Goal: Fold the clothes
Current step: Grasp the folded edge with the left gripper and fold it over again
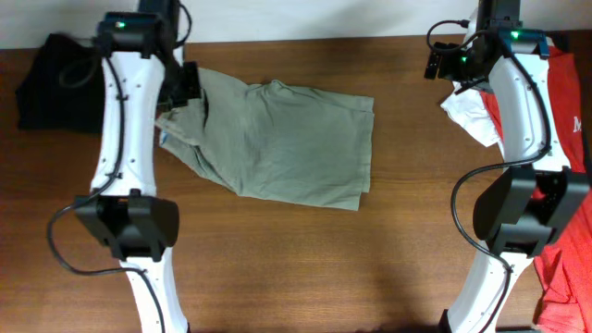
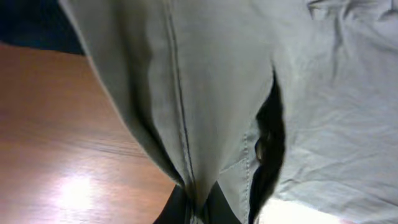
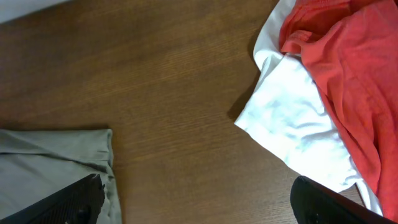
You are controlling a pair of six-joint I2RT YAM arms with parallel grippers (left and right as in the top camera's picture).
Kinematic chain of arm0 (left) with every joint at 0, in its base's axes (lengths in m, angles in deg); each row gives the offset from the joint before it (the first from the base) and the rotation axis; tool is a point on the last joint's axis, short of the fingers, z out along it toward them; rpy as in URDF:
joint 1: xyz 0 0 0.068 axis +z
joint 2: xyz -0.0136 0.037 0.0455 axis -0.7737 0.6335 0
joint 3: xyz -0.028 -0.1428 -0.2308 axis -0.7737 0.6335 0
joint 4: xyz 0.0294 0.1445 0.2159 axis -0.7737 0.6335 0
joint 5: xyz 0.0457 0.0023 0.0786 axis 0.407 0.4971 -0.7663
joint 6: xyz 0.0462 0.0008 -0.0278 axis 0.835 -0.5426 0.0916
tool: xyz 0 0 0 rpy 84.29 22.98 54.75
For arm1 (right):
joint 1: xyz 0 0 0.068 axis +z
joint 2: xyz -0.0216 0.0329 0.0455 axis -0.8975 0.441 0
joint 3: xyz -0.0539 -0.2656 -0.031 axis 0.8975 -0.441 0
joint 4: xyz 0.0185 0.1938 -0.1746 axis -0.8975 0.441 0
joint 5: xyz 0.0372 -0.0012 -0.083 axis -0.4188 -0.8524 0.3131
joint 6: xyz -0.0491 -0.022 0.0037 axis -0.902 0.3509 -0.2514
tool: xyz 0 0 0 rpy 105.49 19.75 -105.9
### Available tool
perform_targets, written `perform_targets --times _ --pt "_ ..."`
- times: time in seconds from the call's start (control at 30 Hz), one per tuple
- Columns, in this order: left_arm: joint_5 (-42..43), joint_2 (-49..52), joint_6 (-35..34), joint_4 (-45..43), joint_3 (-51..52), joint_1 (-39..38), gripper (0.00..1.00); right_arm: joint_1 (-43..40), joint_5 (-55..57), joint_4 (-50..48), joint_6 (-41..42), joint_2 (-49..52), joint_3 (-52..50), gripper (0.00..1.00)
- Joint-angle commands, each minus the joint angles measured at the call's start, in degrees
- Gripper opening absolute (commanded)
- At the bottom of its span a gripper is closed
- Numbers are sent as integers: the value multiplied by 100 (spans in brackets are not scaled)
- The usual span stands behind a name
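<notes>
So, overhead: the shorts (image 1: 277, 139) lie spread on the table (image 1: 277, 268), long axis running left-right. The left gripper (image 1: 188, 88) sits on the shorts' left end, at the far corner, touching cloth. The right gripper (image 1: 442, 63) hangs well right of the shorts, apart from them. The left arm is clearly nearer. A black cloth (image 1: 46, 79) lies just left of the shorts. A white cloth (image 1: 472, 116) and a red cloth (image 1: 566, 102) lie well right of them.

Left wrist: the shorts (image 2: 298, 93) fill the view. A seam (image 2: 177, 93) runs down into the left gripper (image 2: 196, 208) at the bottom edge. It is clamped on a ridge of cloth that looks raised off the wood. Bare table shows left of the shorts.

Right wrist: the right gripper (image 3: 199, 208) is spread wide, with a finger in each bottom corner and only wood between them. It holds nothing. The shorts' right end (image 3: 56, 155) shows beside one finger; they don't touch.

Judgement: from the held end the shorts stretch right, so the fold likely carries that end rightward along the long axis.
</notes>
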Motion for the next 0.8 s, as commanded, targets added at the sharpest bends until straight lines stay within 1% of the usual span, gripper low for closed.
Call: perform_targets --times 0.0,0.1,0.13,0.2,0.33,0.47,0.57,0.63,0.7,0.77 --pt "-372 -485 -61 -44 -85 2 0 -37 48 -2 68 -35 66 99" --pt "-754 -629 -52 9 -149 2 0 -37 48 -2 68 -35 66 99" --pt "-953 -638 -118 188 -201 2 0 -37 48 -2 68 -35 66 99" --pt "-984 -638 -162 321 -208 -7 0 -37 48 -2 68 -35 66 99" --pt "-275 -636 -160 -118 -133 -313 0 -37 48 -2 68 -35 66 99" --pt "-129 -570 -162 -470 116 -911 0 -37 48 -2 68 -35 66 99" --pt "87 -560 -162 -1075 715 -1414 0 -37 48 -2 68 -35 66 99" --pt "352 -560 -160 -1565 1215 -1620 0 -37 48 -2 68 -35 66 99" --pt "678 -560 -160 -2135 1910 -1862 0 -37 48 -2 68 -35 66 99" --pt "678 -560 -157 -2459 2288 -1976 0 -37 48 -2 68 -35 66 98"
